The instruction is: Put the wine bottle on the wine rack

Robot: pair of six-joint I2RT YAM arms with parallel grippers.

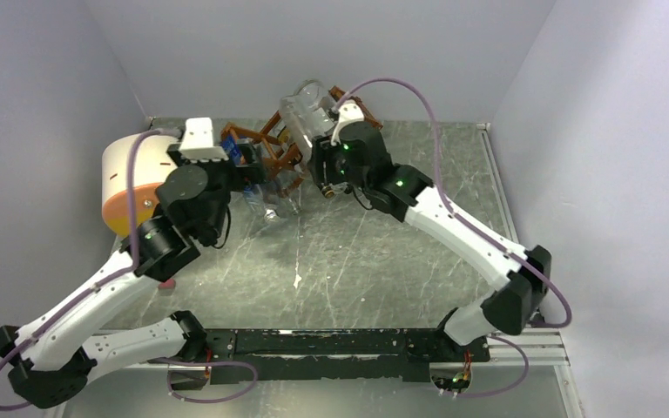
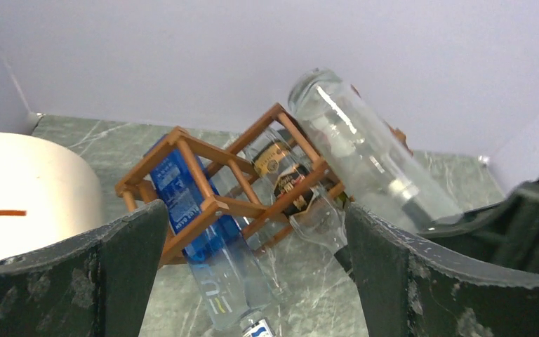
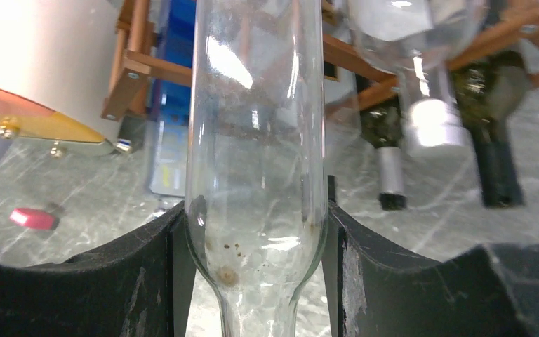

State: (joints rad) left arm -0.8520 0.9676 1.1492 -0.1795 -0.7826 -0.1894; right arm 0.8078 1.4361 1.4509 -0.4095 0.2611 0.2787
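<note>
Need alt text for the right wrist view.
A clear glass bottle is clamped near its shoulder between the black fingers of the right claw. Behind it, a wooden rack holds other bottles, with a cream-and-orange cylinder at upper left and a green marbled table below.
</note>
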